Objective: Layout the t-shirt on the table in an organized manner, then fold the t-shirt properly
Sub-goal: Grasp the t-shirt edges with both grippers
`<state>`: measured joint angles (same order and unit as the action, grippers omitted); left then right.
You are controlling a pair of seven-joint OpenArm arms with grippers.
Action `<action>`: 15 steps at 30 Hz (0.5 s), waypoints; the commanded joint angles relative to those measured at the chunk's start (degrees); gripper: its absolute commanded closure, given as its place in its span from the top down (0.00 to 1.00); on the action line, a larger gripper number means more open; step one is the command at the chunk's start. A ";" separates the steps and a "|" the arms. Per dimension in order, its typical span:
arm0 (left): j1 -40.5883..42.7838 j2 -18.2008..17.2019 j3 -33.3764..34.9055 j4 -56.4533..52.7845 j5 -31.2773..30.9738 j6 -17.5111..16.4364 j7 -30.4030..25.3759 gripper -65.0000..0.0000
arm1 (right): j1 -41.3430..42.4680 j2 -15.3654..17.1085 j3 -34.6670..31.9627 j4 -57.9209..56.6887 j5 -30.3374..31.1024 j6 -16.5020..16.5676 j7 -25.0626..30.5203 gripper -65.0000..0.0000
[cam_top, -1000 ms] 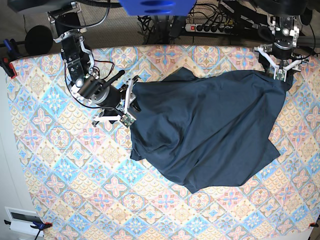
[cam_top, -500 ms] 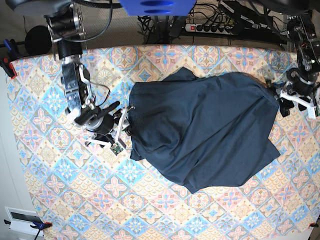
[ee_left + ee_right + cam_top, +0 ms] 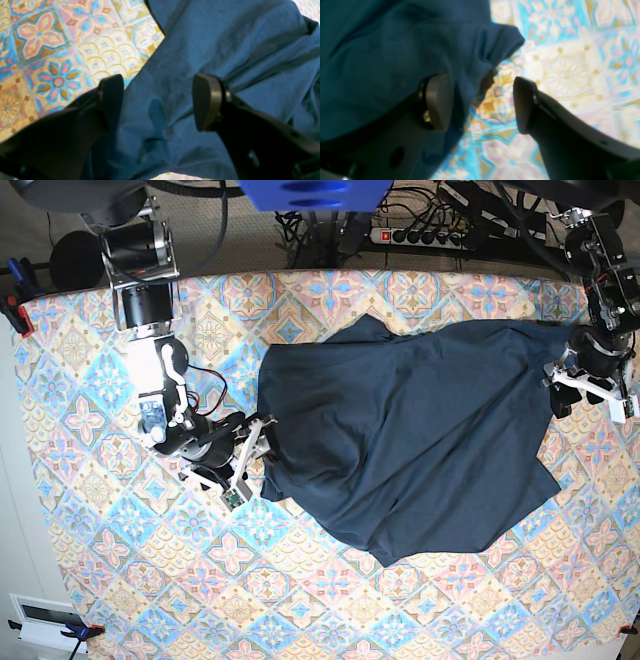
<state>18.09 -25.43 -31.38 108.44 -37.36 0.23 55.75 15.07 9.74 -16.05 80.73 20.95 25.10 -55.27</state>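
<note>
Both pincers, left pincer and right pincer, gape over t-shirt edges

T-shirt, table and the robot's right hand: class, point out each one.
t-shirt (image 3: 420, 440), base view, middle of the fabric.
table (image 3: 120, 560), base view, bare patterned cloth.
right hand (image 3: 480, 102), right wrist view, midway between fingertips.

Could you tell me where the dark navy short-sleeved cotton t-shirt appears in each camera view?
Base view: the dark navy cotton t-shirt lies spread across the centre and right of the pastel diamond-patterned table.
Left wrist view: it fills the right and centre, under the open left gripper.
Right wrist view: it fills the upper left, its edge between the fingertips of the open right gripper.
Shared landmark: the floral tile cloth beside the shirt's edge.
</note>
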 commanded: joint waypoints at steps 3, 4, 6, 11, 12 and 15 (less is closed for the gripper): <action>-0.37 -1.07 -0.67 1.05 -0.22 -0.01 -1.20 0.65 | 2.03 -2.57 0.10 -3.50 0.98 0.44 1.07 0.57; -0.37 -1.07 -0.67 1.05 -0.22 -0.01 -1.20 0.65 | 3.00 -3.10 0.10 -4.90 0.98 0.44 1.24 0.57; -0.46 -1.07 -0.67 1.05 -0.22 -0.01 -1.20 0.65 | 4.84 -3.54 0.10 -6.75 0.98 0.44 2.65 0.53; -0.72 -1.25 -0.67 0.79 -0.13 -0.01 -1.28 0.65 | 5.02 -3.28 1.59 -4.64 1.42 0.52 3.62 0.03; -0.72 -1.25 -0.67 0.79 -0.13 -0.01 -1.28 0.65 | 4.58 -3.10 3.53 -2.27 1.42 0.52 3.35 0.00; -1.69 -1.25 -0.67 0.79 -0.04 -0.01 -1.37 0.65 | -2.54 0.24 11.00 4.77 1.42 0.52 0.98 0.03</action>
<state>17.15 -25.50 -31.51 108.42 -37.34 0.25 55.86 11.81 8.43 -5.85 85.10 23.42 26.35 -54.52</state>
